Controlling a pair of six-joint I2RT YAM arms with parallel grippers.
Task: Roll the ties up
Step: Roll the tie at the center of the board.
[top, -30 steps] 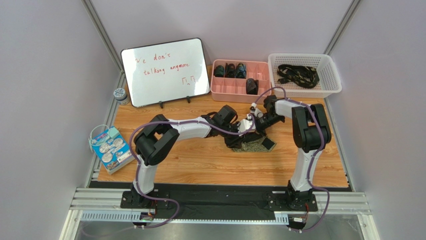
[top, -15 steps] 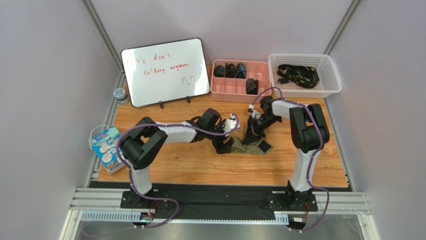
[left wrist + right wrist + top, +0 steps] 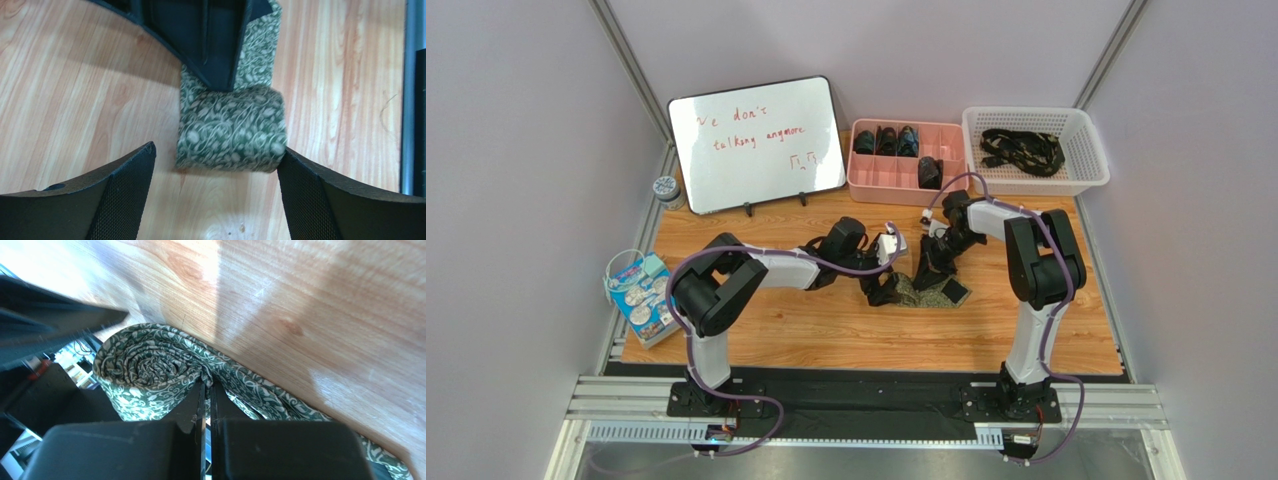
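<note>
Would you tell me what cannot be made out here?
Top view: roll of the green patterned fabric necktie, under the left hand.
Right wrist view: whether the right hand pinches fabric; the hand itself hides that.
Top view: dark items in the pink plastic tray, too small.

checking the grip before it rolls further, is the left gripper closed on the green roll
No, the left gripper stands open, a finger either side of the rolled tie, bare table between one and it.
</note>
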